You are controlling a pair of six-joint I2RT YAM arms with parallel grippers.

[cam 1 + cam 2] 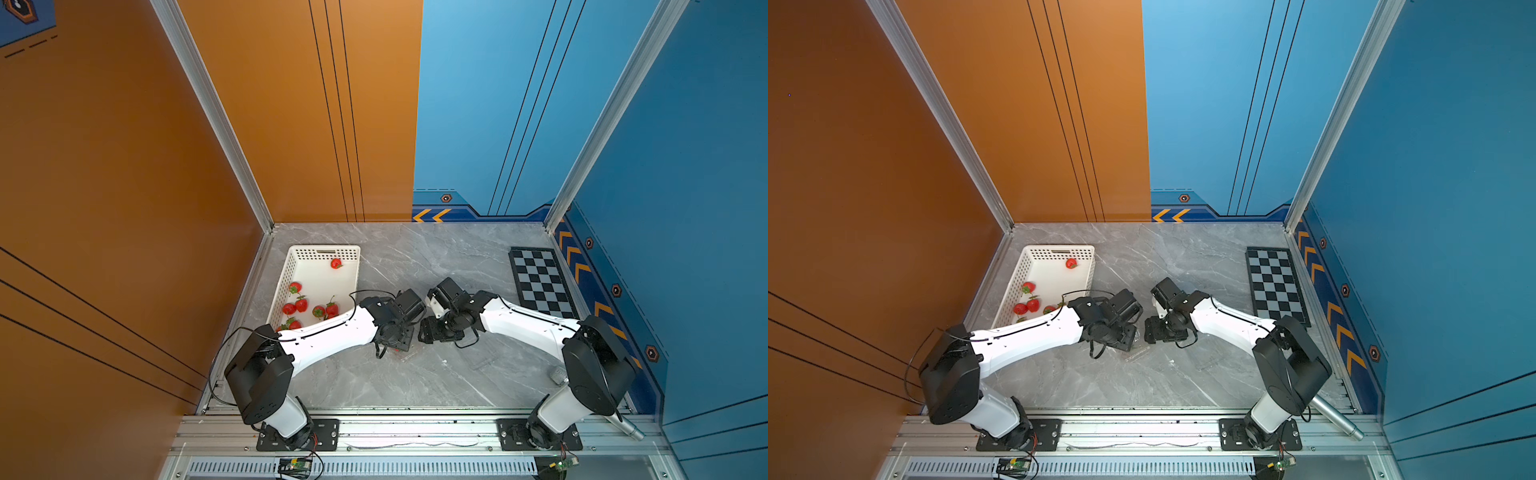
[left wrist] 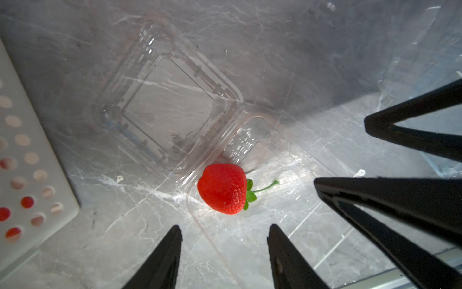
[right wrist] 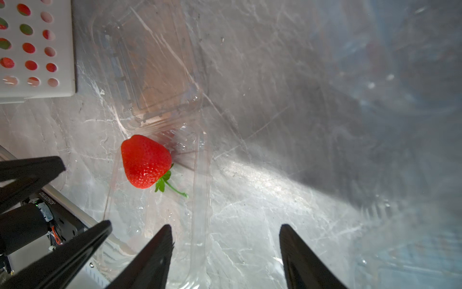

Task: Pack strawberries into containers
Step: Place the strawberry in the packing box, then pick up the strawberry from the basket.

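Strawberry (image 2: 222, 189) lies on its side in the base half of the open clear container (image 2: 240, 147), close to the hinge, w/ the lid (image 2: 170, 107) flat on the table beside it. The left gripper (image 2: 225, 226) and right gripper (image 3: 225, 225) both hang over the box, jaws apart, nothing btwn them. My read: one berry is in and there's room for more, so fetch the next. Lift the left arm straight up first so a finger can't snag the thin rim. Then swing to the white basket (image 1: 324, 252), approx. 10 o'clock from the grippers. Take a berry by the body, not the stalk. The wrist cams show box and berry plainly. In the top views the arms hide them, but only there can you count the spare berries (image 1: 301, 305), seven or so.
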